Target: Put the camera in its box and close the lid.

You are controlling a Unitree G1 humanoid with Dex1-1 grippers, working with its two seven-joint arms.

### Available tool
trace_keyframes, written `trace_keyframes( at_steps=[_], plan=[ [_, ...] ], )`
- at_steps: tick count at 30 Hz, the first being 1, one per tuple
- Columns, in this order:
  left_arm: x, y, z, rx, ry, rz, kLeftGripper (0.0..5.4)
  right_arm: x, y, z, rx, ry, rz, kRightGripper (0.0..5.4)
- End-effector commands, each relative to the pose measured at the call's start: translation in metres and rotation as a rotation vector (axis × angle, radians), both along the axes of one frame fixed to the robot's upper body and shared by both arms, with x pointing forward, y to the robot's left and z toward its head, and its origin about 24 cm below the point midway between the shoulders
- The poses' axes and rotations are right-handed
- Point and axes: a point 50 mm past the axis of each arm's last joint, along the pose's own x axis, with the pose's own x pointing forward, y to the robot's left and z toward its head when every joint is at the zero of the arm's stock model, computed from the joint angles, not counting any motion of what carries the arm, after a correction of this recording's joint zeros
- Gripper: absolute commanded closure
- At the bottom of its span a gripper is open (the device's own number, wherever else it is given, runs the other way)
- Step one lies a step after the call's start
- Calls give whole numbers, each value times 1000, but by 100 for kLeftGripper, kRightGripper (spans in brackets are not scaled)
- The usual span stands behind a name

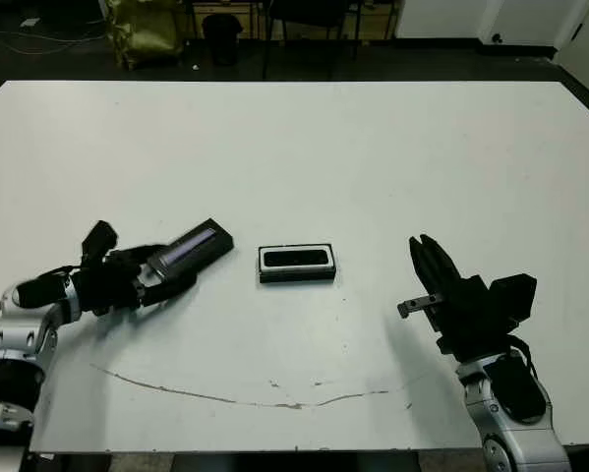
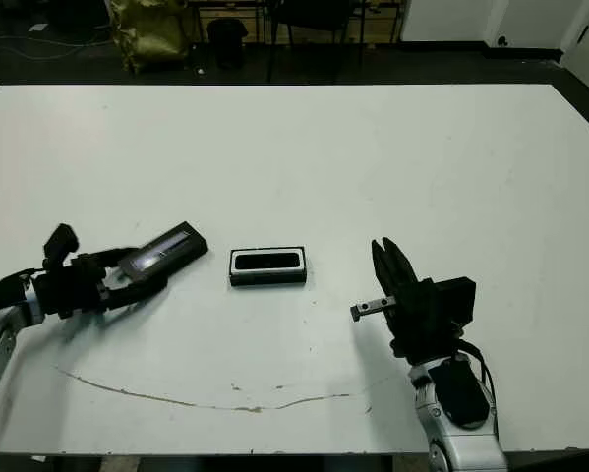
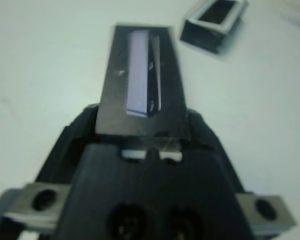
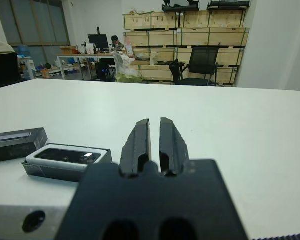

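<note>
Black lid (image 1: pixel 188 246) clamped by one short end in left gripper (image 1: pixel 151 275), its free end pointing toward box (image 1: pixel 297 263) with camera (image 1: pixel 297 259) inside. Lid looks stiff, light, slick. Right gripper (image 1: pixel 430 264) together, empty.

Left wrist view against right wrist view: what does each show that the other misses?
Only the left wrist view shows the left pincer shut on the near end of the lid, with the silvery stripe facing up.

Only the right wrist view shows the right pincer, fingers close together and holding nothing, plus the room beyond the table: stacked crates, an office chair and a seated person far off.

Both show the box on the white table with the camera already lying in it, and the lid not yet on it.
</note>
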Motion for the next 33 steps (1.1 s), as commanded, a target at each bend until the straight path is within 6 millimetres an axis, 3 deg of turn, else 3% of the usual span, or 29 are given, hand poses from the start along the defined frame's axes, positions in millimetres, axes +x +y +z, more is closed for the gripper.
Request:
trace_keyframes(
  at_steps=[1, 8, 13, 19, 25, 33],
  plan=[
    [-7, 7, -9, 91, 143, -39, 288, -1, -4, -5, -3, 23, -6, 540],
    [-5, 8, -1, 84, 170, -103, 288, 0, -4, -7, 9, 23, -6, 540],
    [-1, 3, 14, -106, -3, -25, 288, -1, -3, -7, 4, 29, -9, 540],
    [11, -5, 50, -253, -196, 154, 288, -1, -3, -10, -1, 30, -7, 540],
    [12, -37, 89, -326, -337, 150, 288, -1, -2, -13, 0, 30, -4, 540],
    [8, -84, 103, -173, -320, -14, 288, -2, -1, -16, 4, 40, -15, 540]
  ],
)
